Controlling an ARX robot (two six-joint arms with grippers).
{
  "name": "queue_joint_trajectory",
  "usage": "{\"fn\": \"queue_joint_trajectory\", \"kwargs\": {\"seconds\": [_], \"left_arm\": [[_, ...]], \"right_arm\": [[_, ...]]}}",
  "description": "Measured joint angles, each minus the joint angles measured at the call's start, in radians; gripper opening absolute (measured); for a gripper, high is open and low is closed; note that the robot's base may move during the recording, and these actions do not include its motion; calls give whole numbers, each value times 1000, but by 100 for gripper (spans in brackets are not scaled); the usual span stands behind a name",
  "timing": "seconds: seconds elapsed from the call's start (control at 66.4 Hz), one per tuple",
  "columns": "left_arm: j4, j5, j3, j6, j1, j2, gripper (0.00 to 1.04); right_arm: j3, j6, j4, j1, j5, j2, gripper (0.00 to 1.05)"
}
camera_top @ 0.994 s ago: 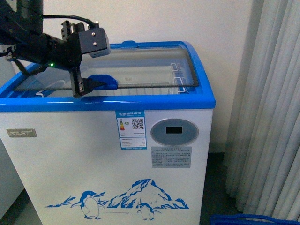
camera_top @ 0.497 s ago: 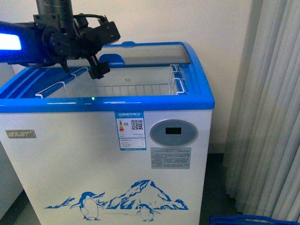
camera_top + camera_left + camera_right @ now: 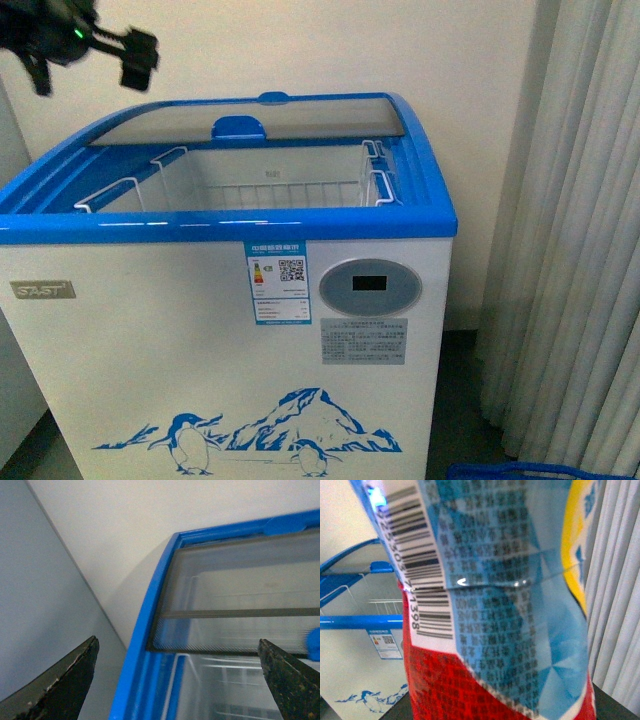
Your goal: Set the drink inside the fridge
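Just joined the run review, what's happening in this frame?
The fridge stands with its glass lid slid back, so the front half is open and the wire baskets inside show. The left gripper hangs open above the fridge's left side, holding nothing. The drink fills the right wrist camera, so the right arm seems to be carrying it; it is not in the fridge yet.
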Motion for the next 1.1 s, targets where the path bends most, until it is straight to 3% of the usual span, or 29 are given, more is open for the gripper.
{"fn": "queue_joint_trajectory", "kwargs": {"seconds": [0.211,0.301,0.376,0.437,0.497,0.572,0.677,0.813,1.039,1.099], "left_arm": [[119,151,-590,-194,-24,-406,96],[380,119,-907,-183,-27,-579,81],[492,137,-1107,-179,1,-731,70],[529,164,-1253,-176,33,-863,61],[553,159,-1378,-176,57,-972,51],[566,165,-1460,-175,59,-1023,40],[568,171,-1543,-175,59,-1043,24],[575,171,-1610,-175,59,-1112,3],[567,171,-1691,-172,59,-1212,3],[560,171,-1706,-172,59,-1233,3]], "right_arm": [[0,0,0,0,-3,0,43],[0,0,0,0,0,0,43],[0,0,0,0,0,0,43],[72,-39,-164,-34,-82,50,43],[215,-162,-449,-97,-200,159,43],[309,-304,-589,-125,-224,286,43],[399,-536,-469,-113,-174,516,43],[612,-800,-240,-55,-24,854,43],[969,-1236,-159,90,69,1308,43],[1041,-1291,-177,119,86,1387,43]]}}
